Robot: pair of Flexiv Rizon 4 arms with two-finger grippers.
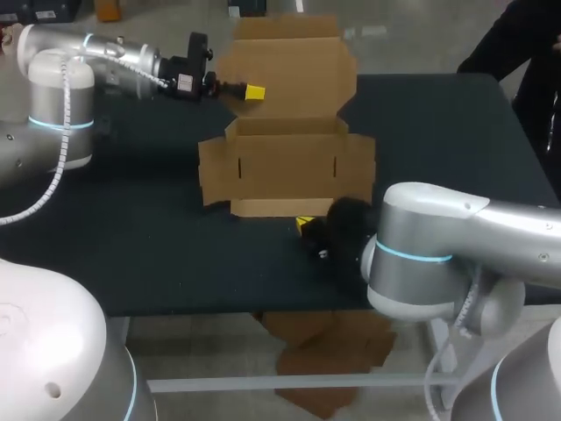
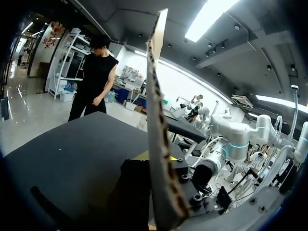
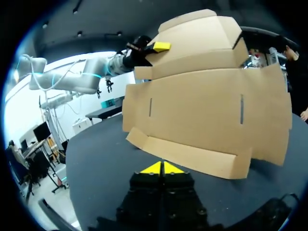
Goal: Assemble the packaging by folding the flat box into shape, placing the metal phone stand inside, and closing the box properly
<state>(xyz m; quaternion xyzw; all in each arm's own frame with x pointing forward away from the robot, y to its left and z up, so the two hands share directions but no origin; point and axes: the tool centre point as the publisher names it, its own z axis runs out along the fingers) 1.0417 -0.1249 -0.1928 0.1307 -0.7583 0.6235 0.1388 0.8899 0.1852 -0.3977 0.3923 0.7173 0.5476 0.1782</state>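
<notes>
**Left hand holds up the box lid**

A flattened cardboard box point(image 1: 285, 167) lies mid-counter point(image 1: 131, 246), with its lid flap point(image 1: 289, 66) raised at the far side. The left hand point(image 1: 250, 90) pinches that flap's edge between its fingers. The right hand point(image 3: 162, 168) sits just before the box's near flap, its yellow tips pressed together on nothing.

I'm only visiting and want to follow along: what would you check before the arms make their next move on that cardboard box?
1. Left claw grips the lid flap of the cardboard box: ok, flap held upright.
2. Right claw free: ok, shut on nothing, just short of the front flap.
3. Box rests on the table: ok.
4. Side panels folded up: not ok, lying flat.
5. Phone stand ready: cannot tell, none shows in any view.
</notes>
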